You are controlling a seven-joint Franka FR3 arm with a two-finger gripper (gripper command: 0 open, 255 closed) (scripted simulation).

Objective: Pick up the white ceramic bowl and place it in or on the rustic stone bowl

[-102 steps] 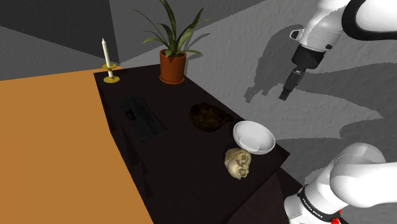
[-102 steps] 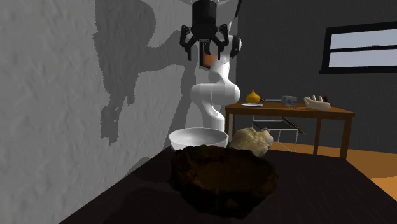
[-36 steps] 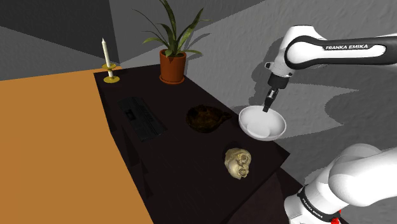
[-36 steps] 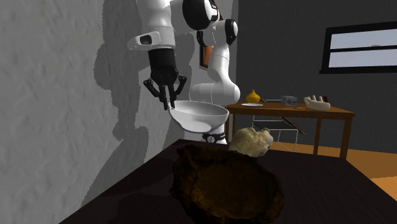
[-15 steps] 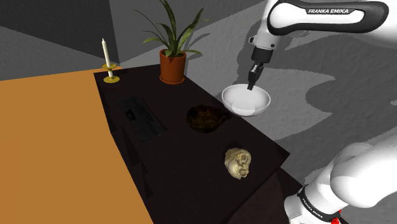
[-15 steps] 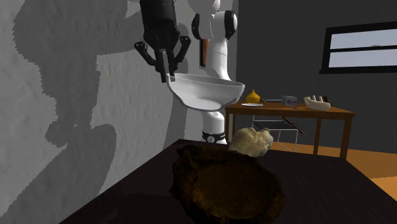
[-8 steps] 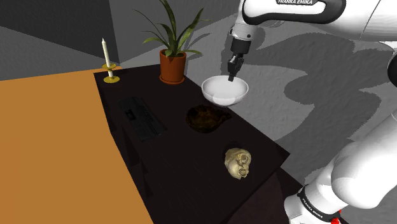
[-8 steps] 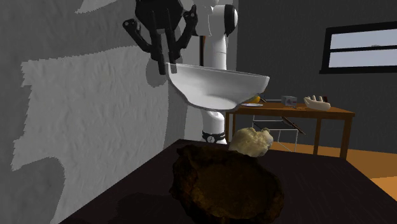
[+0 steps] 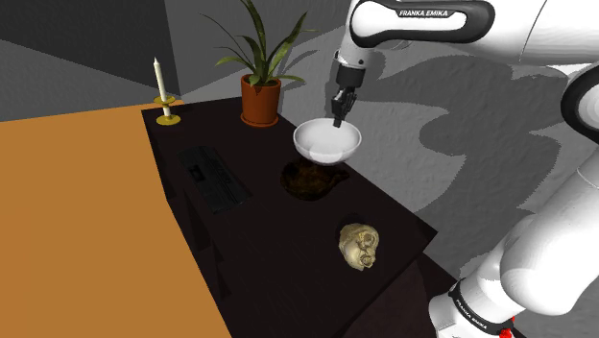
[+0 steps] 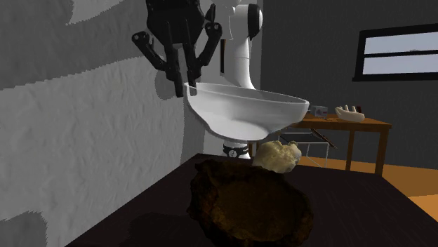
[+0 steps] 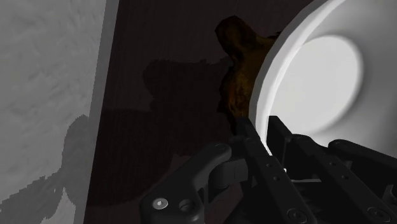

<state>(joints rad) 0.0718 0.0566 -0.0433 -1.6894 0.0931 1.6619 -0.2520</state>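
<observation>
In the shoulder view, a long dark bench (image 9: pixel 269 240) stands against a rough grey wall (image 9: pixel 451 163) on a flat orange floor (image 9: pixel 77 240). The black two-finger tool (image 9: pixel 338 121) pinches the far rim of a glossy white round bowl (image 9: pixel 326 142). It holds this bowl in the air over a rough dark-brown stone bowl (image 9: pixel 307 180) that sits mid-bench. At the bench's far end stand a green plant in a terracotta pot (image 9: pixel 260 101) and a white candle in a brass holder (image 9: pixel 159 86). A flat black rectangular device (image 9: pixel 211 178) lies towards the floor side, and a pale yellowish skull ornament (image 9: pixel 360 247) is near the stand end.

In the second exterior view, the tool (image 10: pixel 185 85) grips the white bowl (image 10: pixel 242 116) by its rim. The bowl hangs tilted, its right side lower, clear of the stone bowl (image 10: pixel 249 203) below it on the bench (image 10: pixel 365 210). The skull ornament (image 10: pixel 278 156) sits behind. Deeper in the room are a brown wooden side bench (image 10: pixel 330 125) with small items and a dark-framed window (image 10: pixel 396 52).

In the wrist view, one finger of the tool (image 11: pixel 264 130) is inside the white bowl's (image 11: pixel 318 70) rim and the other outside, clamping it. The stone bowl (image 11: pixel 236 70) shows past the rim on the bench (image 11: pixel 159 102), which meets the wall (image 11: pixel 44 95).
</observation>
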